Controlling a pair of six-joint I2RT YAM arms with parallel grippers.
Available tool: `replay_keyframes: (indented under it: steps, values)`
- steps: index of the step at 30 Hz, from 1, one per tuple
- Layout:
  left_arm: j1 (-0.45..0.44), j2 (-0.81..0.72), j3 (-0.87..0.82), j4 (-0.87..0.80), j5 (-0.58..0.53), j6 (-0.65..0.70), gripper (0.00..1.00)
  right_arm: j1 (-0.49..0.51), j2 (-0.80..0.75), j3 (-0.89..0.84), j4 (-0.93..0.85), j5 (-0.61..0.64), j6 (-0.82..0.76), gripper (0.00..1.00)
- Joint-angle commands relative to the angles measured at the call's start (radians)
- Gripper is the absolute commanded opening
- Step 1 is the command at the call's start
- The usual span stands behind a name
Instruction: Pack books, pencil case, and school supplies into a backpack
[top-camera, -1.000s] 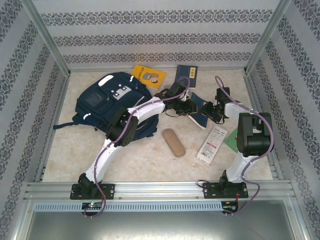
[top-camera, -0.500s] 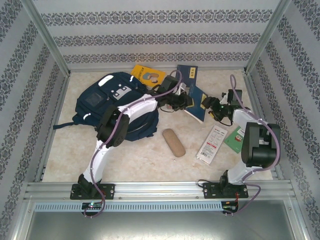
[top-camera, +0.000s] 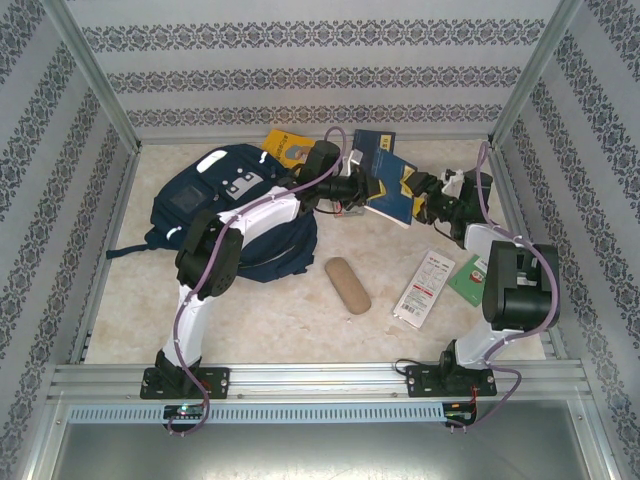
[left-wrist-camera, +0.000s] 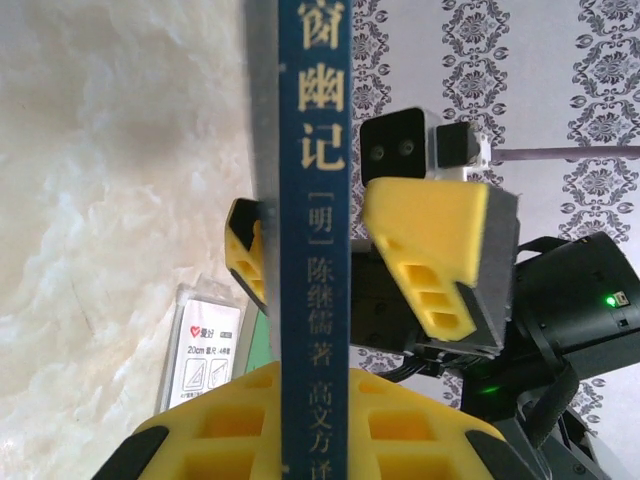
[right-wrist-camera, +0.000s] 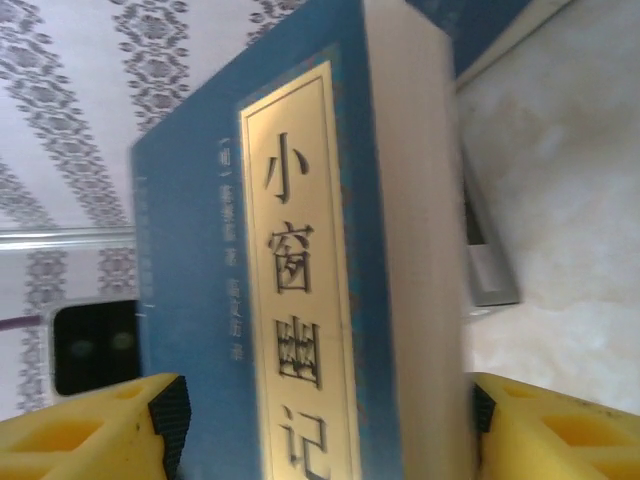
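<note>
Holding the navy blue book (top-camera: 392, 196) by its left edge, our left gripper (top-camera: 362, 190) is clamped shut on it, just right of centre in the upper part of the top view. At the left wrist the book's spine runs straight up the middle of the frame, rising from between the yellow fingers (left-wrist-camera: 200, 430) at the bottom edge. Our right gripper (top-camera: 416, 198) sits at the book's right side with its fingers (left-wrist-camera: 430, 240) spread apart, one on each side of the book; we cannot tell whether they touch it. The backpack (top-camera: 215, 205) lies to the left of the book. The pencil case (top-camera: 347, 284) lies on the surface (top-camera: 280, 320) well below it, mid-frame.
</note>
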Motion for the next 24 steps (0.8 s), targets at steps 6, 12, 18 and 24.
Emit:
replay_keyframes:
  steps: [6,12,18,24]
  values:
    - [0.0,-0.081,-0.042,0.05,0.025,0.022,0.0,0.02,0.007,-0.028,0.231,-0.09,0.15,0.26]
    - [0.01,-0.138,-0.061,-0.148,-0.032,0.173,0.27,0.022,-0.036,-0.044,0.194,-0.075,0.115,0.0]
    - [0.05,-0.21,-0.023,-0.538,-0.228,0.438,0.41,0.05,-0.077,-0.06,0.132,-0.04,0.056,0.0]
    - [0.081,-0.248,0.023,-0.862,-0.55,0.699,0.44,0.112,-0.117,-0.044,-0.006,0.035,-0.053,0.0]
